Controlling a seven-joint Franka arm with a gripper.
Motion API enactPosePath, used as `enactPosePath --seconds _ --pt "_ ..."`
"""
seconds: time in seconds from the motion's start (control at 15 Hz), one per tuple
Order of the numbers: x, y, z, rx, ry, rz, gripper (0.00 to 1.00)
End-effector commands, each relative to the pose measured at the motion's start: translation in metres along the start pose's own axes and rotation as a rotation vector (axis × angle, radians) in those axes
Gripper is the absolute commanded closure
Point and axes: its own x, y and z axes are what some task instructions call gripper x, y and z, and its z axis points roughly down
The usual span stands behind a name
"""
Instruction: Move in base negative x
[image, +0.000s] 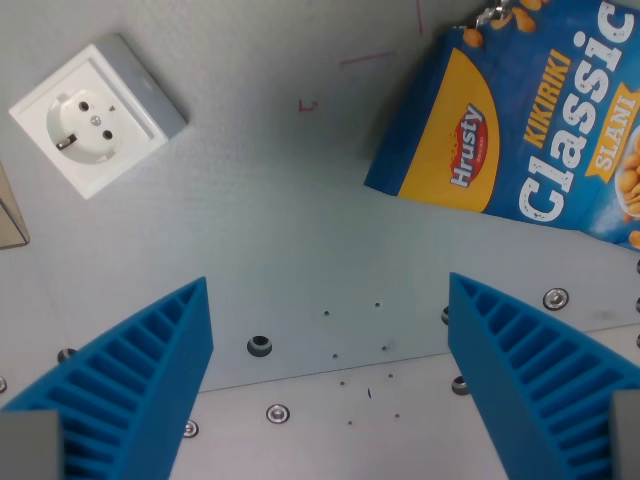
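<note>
My gripper (328, 290) is open and empty. Its two blue ribbed fingers (140, 380) rise from the bottom corners of the wrist view, wide apart, above a bare grey table (300, 220). Nothing lies between them. A blue and yellow snack bag (530, 120) marked "Classic" lies flat at the wrist view's upper right, well beyond the right finger. A white wall socket (95, 112) on a grey base lies at the upper left.
A beige object's edge (10, 215) shows at the wrist view's far left. Several screws (277, 412) and a hole (260, 346) dot the plate seam near the fingers. Faint red marks (308, 104) are drawn on the table.
</note>
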Motion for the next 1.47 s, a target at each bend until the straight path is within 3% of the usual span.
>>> enactPosePath --seconds 0.07,1.47 --pt "-0.005 0.001 -0.002 0.001 0.005 0.0 0.0" --pt "-0.11 0.031 0.013 0.001 0.005 0.0 0.0"
